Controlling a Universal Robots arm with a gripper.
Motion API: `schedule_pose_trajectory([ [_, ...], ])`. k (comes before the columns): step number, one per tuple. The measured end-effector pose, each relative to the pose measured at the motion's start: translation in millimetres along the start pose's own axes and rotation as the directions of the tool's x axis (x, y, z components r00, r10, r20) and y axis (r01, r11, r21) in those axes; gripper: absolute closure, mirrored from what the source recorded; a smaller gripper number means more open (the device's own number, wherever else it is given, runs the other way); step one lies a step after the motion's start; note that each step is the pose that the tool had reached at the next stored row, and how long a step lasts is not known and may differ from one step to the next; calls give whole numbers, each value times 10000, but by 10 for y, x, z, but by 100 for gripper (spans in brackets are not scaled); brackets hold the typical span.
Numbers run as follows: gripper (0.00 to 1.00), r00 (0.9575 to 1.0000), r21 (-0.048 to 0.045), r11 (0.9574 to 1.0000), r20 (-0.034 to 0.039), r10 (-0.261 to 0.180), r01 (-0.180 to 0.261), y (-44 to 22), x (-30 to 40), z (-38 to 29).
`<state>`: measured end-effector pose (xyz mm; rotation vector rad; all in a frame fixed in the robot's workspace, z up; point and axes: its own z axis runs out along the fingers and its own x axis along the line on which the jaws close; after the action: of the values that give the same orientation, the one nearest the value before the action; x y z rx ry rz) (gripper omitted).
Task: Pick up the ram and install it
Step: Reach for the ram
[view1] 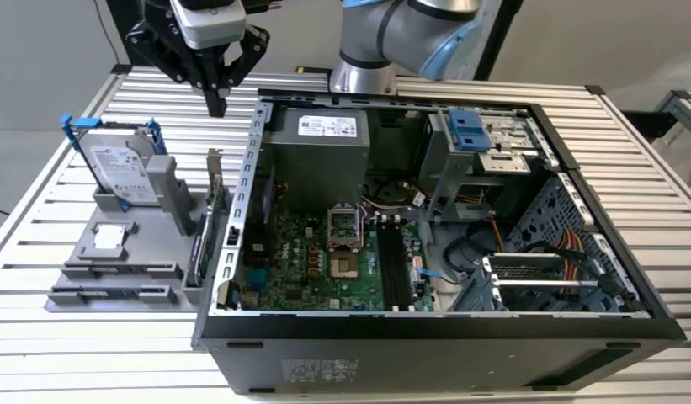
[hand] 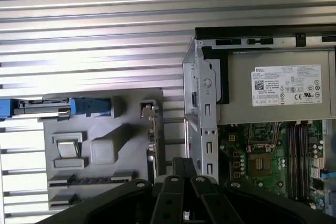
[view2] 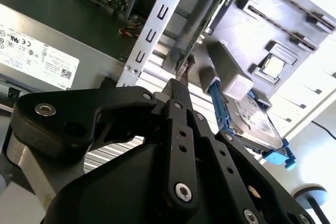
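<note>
Now, your gripper (view1: 218, 109) hangs with jaws pressed together and empty, well apart from the ram (view1: 115, 295) lying in the gray holder's (view1: 154, 252) front slot, so descending like that could jam it or clip the upright expansion card (view1: 207, 240).

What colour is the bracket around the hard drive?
The bracket is blue, clearest in the exterior view.

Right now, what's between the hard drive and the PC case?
In the exterior view, the expansion card stands upright between the hard drive and the case, close beside the case's side wall.
</note>
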<state>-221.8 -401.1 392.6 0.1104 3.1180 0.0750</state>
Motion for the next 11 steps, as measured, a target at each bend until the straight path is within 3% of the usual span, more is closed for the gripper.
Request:
schedule_pose_trajectory([
  [11, 100, 10000, 0, 10000, 0, 0, 0, -6, 83, -2],
])
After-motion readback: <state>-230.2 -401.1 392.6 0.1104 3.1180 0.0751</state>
